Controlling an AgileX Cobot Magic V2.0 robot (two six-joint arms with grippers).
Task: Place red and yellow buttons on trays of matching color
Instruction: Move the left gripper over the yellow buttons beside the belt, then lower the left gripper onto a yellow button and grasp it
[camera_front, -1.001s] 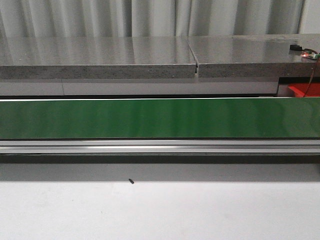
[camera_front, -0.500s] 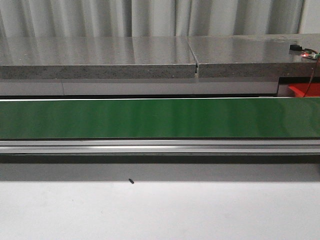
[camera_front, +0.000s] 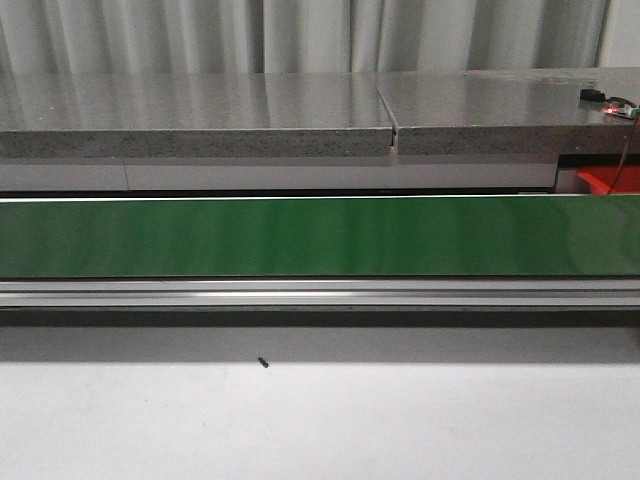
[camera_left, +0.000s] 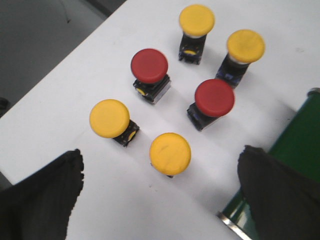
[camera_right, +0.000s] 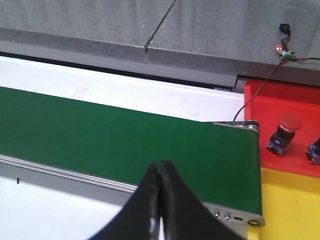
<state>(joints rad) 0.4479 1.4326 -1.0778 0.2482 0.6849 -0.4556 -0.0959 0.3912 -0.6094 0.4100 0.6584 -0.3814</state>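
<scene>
Front cam just gives me the green conveyor belt (camera_front: 300, 236) running across, no arms. Left wrist: gripper (camera_left: 160, 192) spread wide over six buttons standing caps-up on the white table (camera_left: 75, 75), nearest a yellow button (camera_left: 170, 153). Right wrist: fingers (camera_right: 160, 192) pressed together over the belt, one red button (camera_right: 285, 131) upright on the red tray (camera_right: 285, 95), yellow tray (camera_right: 290, 200) beside it.

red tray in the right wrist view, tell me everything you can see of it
The red tray is a glossy, plastic-looking tray with raised sides at the right end of the green belt, just past its roller. Its near edge meets a yellow tray. One red button already stands on it, mushroom cap up on a dark base, and part of a second item shows at the frame edge. A thin cable crosses its corner. In the front view only a small corner shows.
</scene>
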